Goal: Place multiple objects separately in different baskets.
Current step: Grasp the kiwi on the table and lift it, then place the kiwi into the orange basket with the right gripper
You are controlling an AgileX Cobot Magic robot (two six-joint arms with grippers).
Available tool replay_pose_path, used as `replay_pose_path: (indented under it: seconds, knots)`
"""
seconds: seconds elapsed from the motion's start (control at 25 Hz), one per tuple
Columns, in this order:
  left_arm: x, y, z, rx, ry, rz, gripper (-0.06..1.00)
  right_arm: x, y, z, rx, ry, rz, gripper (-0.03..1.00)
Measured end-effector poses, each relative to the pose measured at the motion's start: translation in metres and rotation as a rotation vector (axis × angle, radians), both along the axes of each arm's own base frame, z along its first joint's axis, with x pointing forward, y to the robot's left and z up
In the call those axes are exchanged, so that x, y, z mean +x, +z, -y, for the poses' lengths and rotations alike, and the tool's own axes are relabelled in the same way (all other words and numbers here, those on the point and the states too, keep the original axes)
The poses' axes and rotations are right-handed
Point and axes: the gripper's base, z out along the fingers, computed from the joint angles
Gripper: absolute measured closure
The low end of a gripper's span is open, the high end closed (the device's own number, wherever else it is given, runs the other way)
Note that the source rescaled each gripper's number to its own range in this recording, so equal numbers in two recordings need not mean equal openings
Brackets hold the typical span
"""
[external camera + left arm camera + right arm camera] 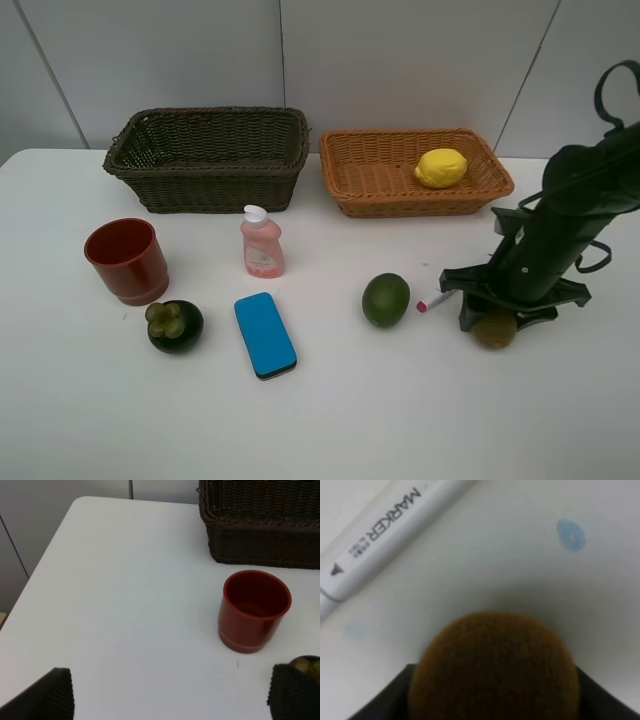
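While right fingers (600,707) clamp brown kiwi (495,665), white marker (436,300) points pink tip at lime (386,299); left fingers (45,695) apart.

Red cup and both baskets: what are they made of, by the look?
Red cup: likely plastic; smooth, even colour with a soft sheen.
Dark basket: woven wicker-like strands, matte olive-brown; natural or synthetic, I can't tell.
Orange basket: same kind of weave, light orange, matte.
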Motion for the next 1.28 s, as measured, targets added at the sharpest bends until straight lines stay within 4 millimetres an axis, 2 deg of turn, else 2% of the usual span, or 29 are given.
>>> replay_pose_path:
  seconds: [0.16,0.52,0.68,0.76,0.84,0.96,1.28]
  knots:
    - [0.000,0.000,0.000,0.000,0.000,0.000,-0.05,0.015,0.025,-0.002,-0.010,0.018,0.025,0.47]
    - [0.000,0.000,0.000,0.000,0.000,0.000,-0.05,0.075,0.141,-0.006,-0.081,0.082,0.301,0.47]
    - [0.000,0.000,0.000,0.000,0.000,0.000,-0.05,0.100,0.182,-0.007,-0.120,0.117,0.427,0.47]
    - [0.000,0.000,0.000,0.000,0.000,0.000,-0.05,0.112,0.191,-0.010,-0.126,0.143,0.460,0.47]
    - [0.000,0.000,0.000,0.000,0.000,0.000,-0.05,0.125,0.195,-0.013,-0.129,0.164,0.484,0.47]
    - [0.000,0.000,0.000,0.000,0.000,0.000,-0.05,0.145,0.186,-0.018,-0.137,0.189,0.481,0.47]
    - [0.000,0.000,0.000,0.000,0.000,0.000,-0.05,0.193,0.122,-0.034,-0.112,0.284,0.389,0.47]
